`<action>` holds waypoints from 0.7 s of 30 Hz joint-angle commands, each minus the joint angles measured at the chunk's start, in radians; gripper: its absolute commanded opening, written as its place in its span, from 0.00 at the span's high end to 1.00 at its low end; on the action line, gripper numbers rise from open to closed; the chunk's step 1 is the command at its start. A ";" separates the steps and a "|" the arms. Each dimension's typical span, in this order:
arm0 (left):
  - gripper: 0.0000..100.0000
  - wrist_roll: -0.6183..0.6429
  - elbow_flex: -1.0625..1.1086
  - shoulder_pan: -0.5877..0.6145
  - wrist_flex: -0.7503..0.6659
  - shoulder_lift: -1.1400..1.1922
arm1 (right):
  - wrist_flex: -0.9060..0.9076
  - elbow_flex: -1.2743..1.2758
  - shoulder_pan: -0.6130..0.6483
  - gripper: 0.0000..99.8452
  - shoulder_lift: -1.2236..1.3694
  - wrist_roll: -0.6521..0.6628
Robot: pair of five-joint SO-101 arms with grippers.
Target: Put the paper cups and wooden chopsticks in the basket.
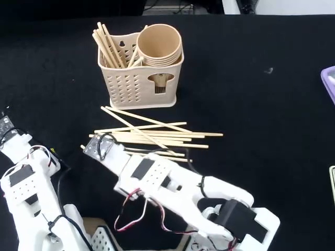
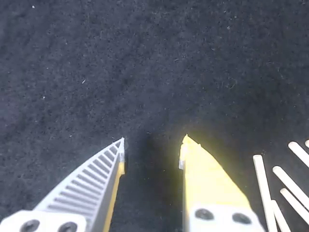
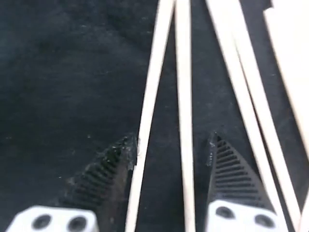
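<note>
A beige perforated basket [image 1: 138, 86] stands at the back of the black table, holding a stack of paper cups [image 1: 159, 44] and several wooden chopsticks [image 1: 107, 44]. More loose chopsticks [image 1: 157, 135] lie in a pile in front of it. My right gripper [image 1: 97, 147] is low at the pile's left end. It [image 3: 171, 142] is open, its jaws straddling two chopsticks [image 3: 183, 96] without closing on them. My left gripper [image 1: 6, 128] is near the table's left edge. It [image 2: 152, 145] is open over bare cloth, with chopstick ends [image 2: 285, 188] off to one side.
A purple object [image 1: 328, 81] shows at the right edge of the table. Red and white cables [image 1: 141, 209] hang below the right arm. Black cloth stretches free to the right of the basket and the pile.
</note>
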State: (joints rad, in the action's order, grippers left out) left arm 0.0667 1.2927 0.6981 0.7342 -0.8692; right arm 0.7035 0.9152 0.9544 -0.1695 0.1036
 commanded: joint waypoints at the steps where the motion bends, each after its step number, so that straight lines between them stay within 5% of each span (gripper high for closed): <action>1: 0.81 0.005 -0.062 0.002 -0.014 -0.018 | 0.037 -0.024 -0.023 0.76 -0.039 0.000; 21: 0.81 0.005 -0.062 0.002 -0.014 -0.018 | 0.190 -0.148 -0.011 0.98 0.124 0.084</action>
State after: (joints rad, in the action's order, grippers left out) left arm 0.0667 1.2927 0.6981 0.7342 -0.8692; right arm 0.8707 0.7910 0.9421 -0.0560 0.1818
